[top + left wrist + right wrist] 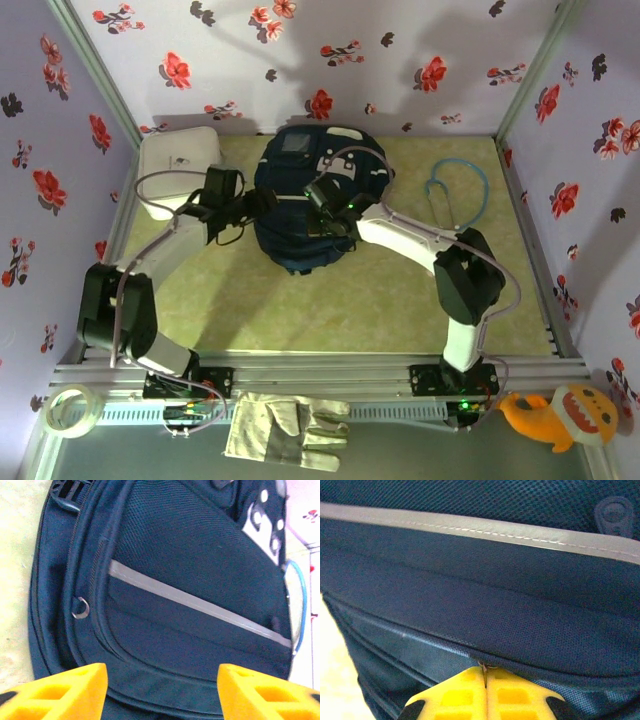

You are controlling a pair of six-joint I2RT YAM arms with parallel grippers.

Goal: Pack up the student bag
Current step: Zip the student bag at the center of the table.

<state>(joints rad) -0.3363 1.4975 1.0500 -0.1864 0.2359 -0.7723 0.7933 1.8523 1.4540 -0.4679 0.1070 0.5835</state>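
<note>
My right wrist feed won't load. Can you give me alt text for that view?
The right gripper, its yellow fingers closed together, pinches what looks like a thin metal zip pull at a seam of the student bag. Above it, a grey stripe crosses the navy fabric, and the pale table shows at lower left.
</note>
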